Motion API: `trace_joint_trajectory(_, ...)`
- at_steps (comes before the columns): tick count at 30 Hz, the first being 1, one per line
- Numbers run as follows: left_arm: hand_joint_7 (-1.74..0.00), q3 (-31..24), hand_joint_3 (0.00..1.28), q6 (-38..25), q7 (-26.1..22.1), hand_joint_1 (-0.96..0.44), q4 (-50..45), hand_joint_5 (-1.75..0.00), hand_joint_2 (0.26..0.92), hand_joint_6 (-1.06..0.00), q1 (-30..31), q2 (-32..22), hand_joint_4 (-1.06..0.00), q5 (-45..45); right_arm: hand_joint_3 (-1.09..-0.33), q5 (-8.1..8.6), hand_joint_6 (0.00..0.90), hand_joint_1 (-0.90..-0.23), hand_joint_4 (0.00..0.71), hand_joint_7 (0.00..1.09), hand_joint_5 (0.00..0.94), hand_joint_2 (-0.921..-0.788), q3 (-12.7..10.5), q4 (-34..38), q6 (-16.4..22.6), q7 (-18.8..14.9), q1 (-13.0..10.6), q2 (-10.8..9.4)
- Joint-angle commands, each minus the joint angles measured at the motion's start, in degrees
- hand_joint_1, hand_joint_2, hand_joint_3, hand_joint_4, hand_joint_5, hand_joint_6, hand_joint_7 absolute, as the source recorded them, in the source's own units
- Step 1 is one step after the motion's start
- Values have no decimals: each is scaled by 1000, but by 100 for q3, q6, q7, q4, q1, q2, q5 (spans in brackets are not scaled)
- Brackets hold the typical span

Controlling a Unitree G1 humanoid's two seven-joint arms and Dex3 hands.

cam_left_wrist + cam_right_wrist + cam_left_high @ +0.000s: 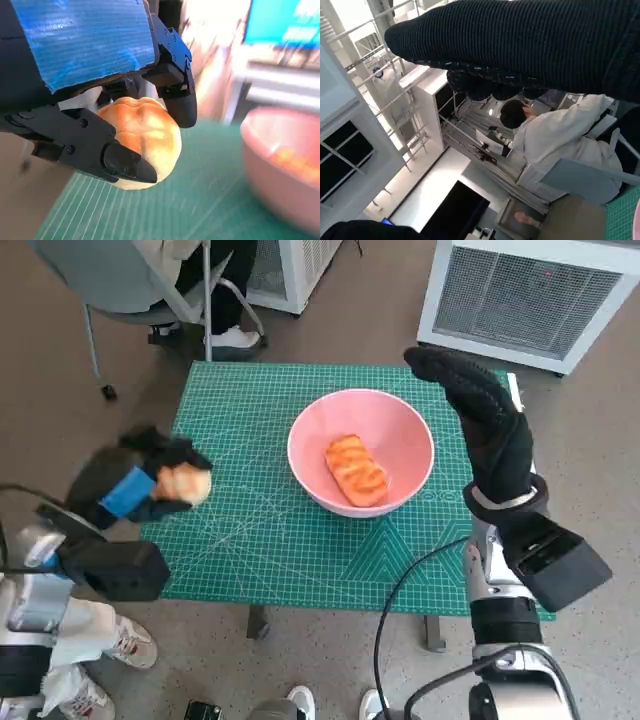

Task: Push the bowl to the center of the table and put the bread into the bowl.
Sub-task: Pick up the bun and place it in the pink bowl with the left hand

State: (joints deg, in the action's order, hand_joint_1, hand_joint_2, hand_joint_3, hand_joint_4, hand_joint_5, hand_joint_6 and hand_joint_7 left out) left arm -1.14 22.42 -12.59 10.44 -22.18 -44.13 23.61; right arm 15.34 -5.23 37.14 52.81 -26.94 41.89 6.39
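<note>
A pink bowl (400, 425) stands near the middle of the green mat, and one long glazed bread (356, 470) lies inside it. My left hand (135, 480) hovers over the mat's left edge and holds a round bread roll (186, 483). In the left wrist view the roll (145, 135) sits between the black fingers (125, 162), with the bowl (280, 165) blurred beyond. My right hand (480, 405), in its black glove, is raised beside the bowl's right rim with fingers stretched out and nothing in it.
The green cutting mat (250, 530) covers the small table. A chair (140, 285) with a seated person's feet stands behind the far left corner. White units (530, 290) stand at the back right. The right wrist view shows a person (555, 135) in white seated in the room.
</note>
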Motion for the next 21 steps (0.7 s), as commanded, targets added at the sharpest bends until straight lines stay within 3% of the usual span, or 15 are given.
trace_joint_trajectory(1, -1328, -55, 161, -222, -42, 0, -457, -1211, 921, -602, -360, 155, -512, -160, -814, -20, -1, -550, 259, 712, 139, -921, 10, 60, -83, -51, -80, -13)
trace_joint_trajectory(13, -1306, 713, 161, -476, -201, 0, -560, -1237, 921, -606, -1728, 920, -507, 106, -810, 52, -1, -556, 252, 712, 154, -921, -26, 111, -81, -123, -49, 18)
trace_joint_trajectory(21, -1242, 1355, 116, -79, -243, 1, 542, -1200, 920, -650, -2732, 1581, -559, 210, -806, 31, -1, -556, 249, 712, 163, -921, -67, 96, -62, -121, -61, 35)
